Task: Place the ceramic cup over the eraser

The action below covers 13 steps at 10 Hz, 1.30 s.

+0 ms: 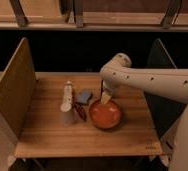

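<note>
Wood table [87,140]: round orange bowl [106,115], tool [106,98] just abv; tapered cream cup [67,117] left.

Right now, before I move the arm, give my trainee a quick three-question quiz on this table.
1. True or false: the gripper hangs over the orange bowl.
2. Which thing lies between the white tube and the bowl? A) a green sponge B) a blue-grey square piece C) a banana
3. Fill in: the ceramic cup stands just on the camera's side of the ____.

Key: 1 true; 2 B; 3 white tube.
</note>
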Each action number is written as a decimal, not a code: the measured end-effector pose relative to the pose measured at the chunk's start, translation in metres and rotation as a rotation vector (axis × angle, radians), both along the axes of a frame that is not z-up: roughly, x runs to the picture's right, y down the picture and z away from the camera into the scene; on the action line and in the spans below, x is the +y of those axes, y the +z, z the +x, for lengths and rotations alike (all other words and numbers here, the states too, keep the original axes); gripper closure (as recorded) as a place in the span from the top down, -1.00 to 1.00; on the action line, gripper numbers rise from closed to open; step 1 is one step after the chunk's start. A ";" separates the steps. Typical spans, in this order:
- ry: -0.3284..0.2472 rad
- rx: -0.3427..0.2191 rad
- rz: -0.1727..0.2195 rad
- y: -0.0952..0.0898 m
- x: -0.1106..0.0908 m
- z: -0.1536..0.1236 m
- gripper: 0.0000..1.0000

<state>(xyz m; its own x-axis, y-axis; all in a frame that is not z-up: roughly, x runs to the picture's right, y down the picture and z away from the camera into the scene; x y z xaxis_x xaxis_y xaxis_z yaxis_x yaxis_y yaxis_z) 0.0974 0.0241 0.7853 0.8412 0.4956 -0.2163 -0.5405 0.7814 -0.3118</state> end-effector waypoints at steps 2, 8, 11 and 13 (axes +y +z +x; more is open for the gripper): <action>0.000 0.000 0.000 0.000 0.000 0.000 0.60; -0.001 -0.002 -0.001 0.000 0.000 -0.001 0.60; -0.060 -0.104 -0.049 -0.011 0.024 -0.061 0.60; -0.117 -0.175 -0.079 -0.023 0.043 -0.105 0.60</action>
<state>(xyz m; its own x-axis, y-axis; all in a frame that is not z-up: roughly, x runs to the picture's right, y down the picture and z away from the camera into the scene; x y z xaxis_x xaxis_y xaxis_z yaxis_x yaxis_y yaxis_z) -0.0073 0.0667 0.7623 0.9201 0.3797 -0.0964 -0.3800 0.8051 -0.4554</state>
